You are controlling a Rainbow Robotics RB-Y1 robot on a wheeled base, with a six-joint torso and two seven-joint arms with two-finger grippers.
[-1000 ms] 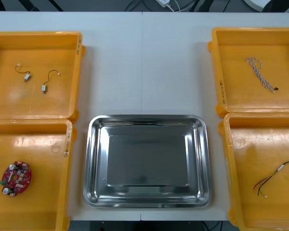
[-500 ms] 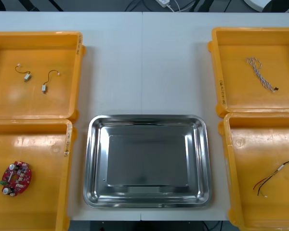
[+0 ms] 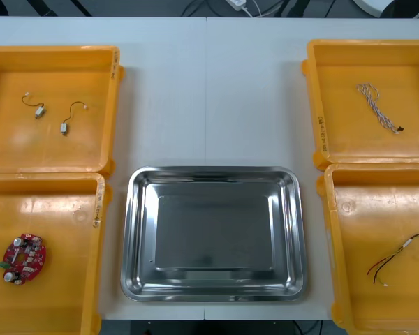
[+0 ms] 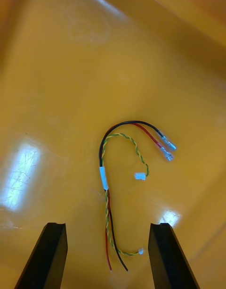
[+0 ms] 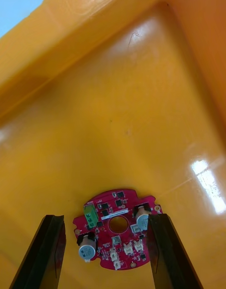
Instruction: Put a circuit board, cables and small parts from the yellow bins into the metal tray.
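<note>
A round red circuit board (image 3: 24, 258) lies in the near left yellow bin (image 3: 91, 209). My left gripper (image 5: 106, 218) hangs open just above the board (image 5: 115, 237), one finger on each side of it. A red and yellow cable (image 3: 401, 258) with black strands lies in the near right yellow bin (image 3: 335, 209). My right gripper (image 4: 107, 227) is open over the cable (image 4: 106, 176), whose lower end runs between the fingers. The bare, shiny metal tray (image 3: 213, 170) sits at the table's middle front.
The far left yellow bin (image 3: 112, 84) holds two small metal parts (image 3: 38, 109) on short wires. A twisted blue and white cable (image 3: 377, 108) lies in the far right yellow bin (image 3: 314, 84). White table shows between the bins.
A small dark shape has come in at the front view's right edge, beside the red and yellow cable's far end. The objects in the bins have not moved.
</note>
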